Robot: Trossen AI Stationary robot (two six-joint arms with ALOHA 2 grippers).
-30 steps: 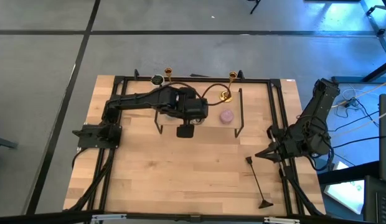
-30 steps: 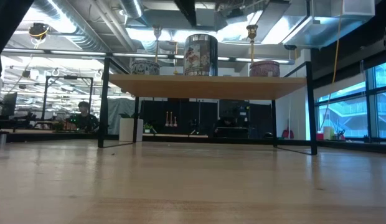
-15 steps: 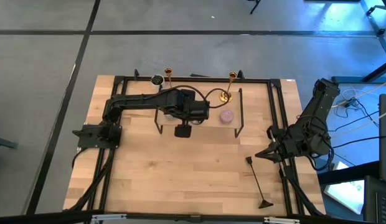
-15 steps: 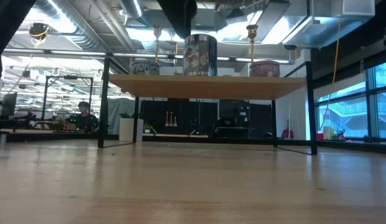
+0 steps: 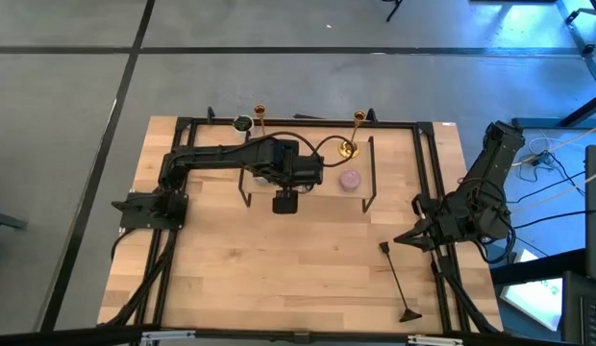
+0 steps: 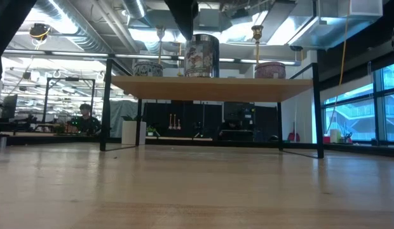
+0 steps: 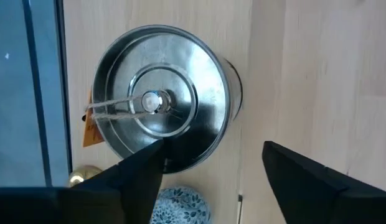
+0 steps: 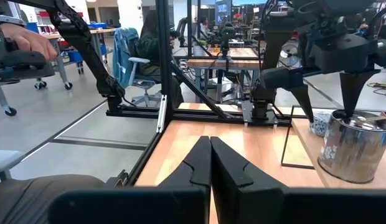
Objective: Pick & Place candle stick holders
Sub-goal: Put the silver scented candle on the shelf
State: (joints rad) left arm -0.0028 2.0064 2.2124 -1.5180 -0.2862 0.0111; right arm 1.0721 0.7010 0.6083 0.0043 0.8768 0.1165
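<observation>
High view: my left arm is stretched across the raised shelf [image 5: 360,197] at the back of the tabletop [image 5: 279,279], and it hides the silver tin from above. Low view gives the shelf side-on: tin [image 6: 202,56] in the middle, one candle stick holder [image 6: 160,44] to one side of it, the other candle stick holder [image 6: 257,41] to the other, both upright on the shelf, with squat candles beside them. Only the left wrist view shows the tin's lid from straight above, with a string and an orange tag on it.

My left hand [image 7: 208,168] sits over the tin, fingers spread, one on each side of the rim. Can't tell if they touch it. It isn't on either holder.

From above, the two holders stand along the shelf's back edge, well apart; the one nearer my right arm has a pink candle [image 5: 349,180] just in front of it.

My right hand [image 8: 210,163] is parked at the tabletop's right edge, fingers pressed together, holding nothing. Its wrist view catches the tin and my left hand from the side.
</observation>
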